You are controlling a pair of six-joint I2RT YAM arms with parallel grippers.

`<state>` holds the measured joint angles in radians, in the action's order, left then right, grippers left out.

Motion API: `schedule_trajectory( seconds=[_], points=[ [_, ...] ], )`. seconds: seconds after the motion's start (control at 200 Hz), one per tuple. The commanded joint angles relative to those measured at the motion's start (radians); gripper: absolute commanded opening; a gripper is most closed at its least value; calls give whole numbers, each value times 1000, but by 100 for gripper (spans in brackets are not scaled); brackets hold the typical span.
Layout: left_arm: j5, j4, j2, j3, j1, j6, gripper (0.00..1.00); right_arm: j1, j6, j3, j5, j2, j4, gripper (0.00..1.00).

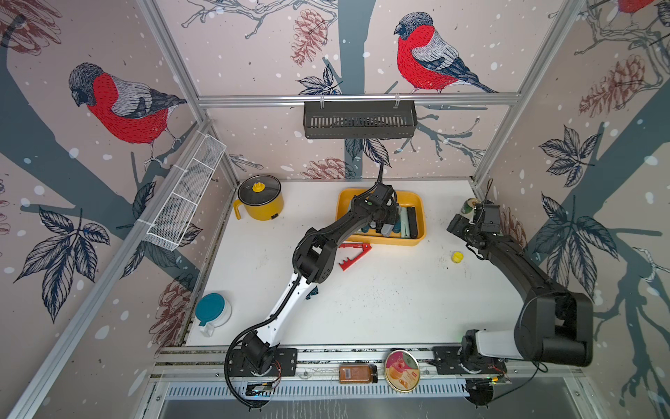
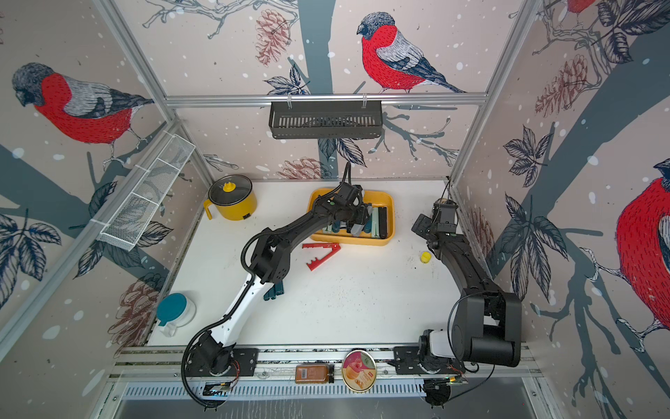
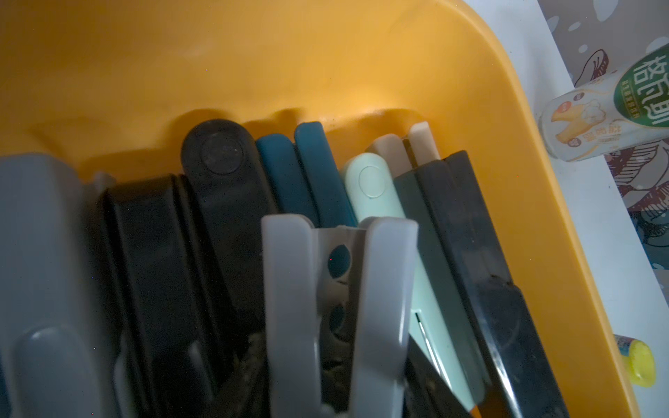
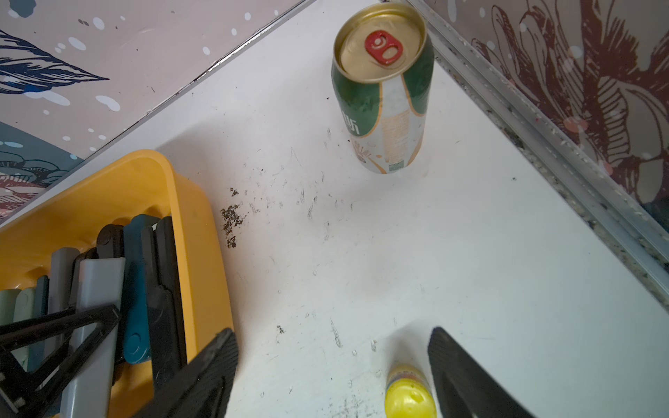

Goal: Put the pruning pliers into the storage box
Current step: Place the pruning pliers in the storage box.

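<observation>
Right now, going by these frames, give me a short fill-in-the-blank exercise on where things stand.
1. The red pruning pliers lie on the table, not yet in the ___ storage box.
2. The pincer over that box is the robot's ___ one.
3. The right pincer stands ___, holding nothing.
4. The upright drink can has a ___ pull tab.
Missing: yellow; left; open; red.
</observation>
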<state>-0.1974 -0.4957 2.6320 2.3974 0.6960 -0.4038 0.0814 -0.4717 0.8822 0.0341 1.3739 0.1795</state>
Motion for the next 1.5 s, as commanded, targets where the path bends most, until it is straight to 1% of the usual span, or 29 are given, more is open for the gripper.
schedule_trajectory(
  seconds=[0.0,0.085,0.12,0.24,0.325,0.51,0.575,0.72,1.091,1.251,1.331,1.431,1.496],
  points=[
    [-18,5,3,3,-3,-4,52,1,4,-3,0,-9,-12,84],
    [-23,7,5,3,-4,-4,52,3,4,-3,-1,-7,-13,84],
    [-27,8,5,3,-4,-5,50,3,3,-3,0,-9,-14,84],
    [-29,14,3,4,-4,-7,27,4,4,-5,-2,-9,-13,84],
    [-32,20,-3,3,-6,-10,18,4,3,-6,-3,-9,-14,84],
    [-18,23,-24,0,-7,-14,12,7,1,-7,-5,-8,-16,84],
    [-7,21,-30,-1,-7,-17,7,6,1,-6,-8,-8,-18,84],
    [-3,29,-32,-3,-6,-30,0,8,3,-7,-11,-6,-18,84],
    [38,35,-49,-19,-5,-44,0,14,5,-9,-17,-7,-19,84],
    [28,61,-44,-34,3,-58,0,14,7,-9,-19,-7,-20,84],
    [6,67,-29,-31,3,-76,8,15,8,-8,-17,-7,-18,84],
    [-17,76,-13,-29,3,-98,23,17,8,-9,-19,-8,-16,84],
    [-37,85,-5,-28,3,-117,27,17,7,-11,-20,-9,-16,84]
  ],
)
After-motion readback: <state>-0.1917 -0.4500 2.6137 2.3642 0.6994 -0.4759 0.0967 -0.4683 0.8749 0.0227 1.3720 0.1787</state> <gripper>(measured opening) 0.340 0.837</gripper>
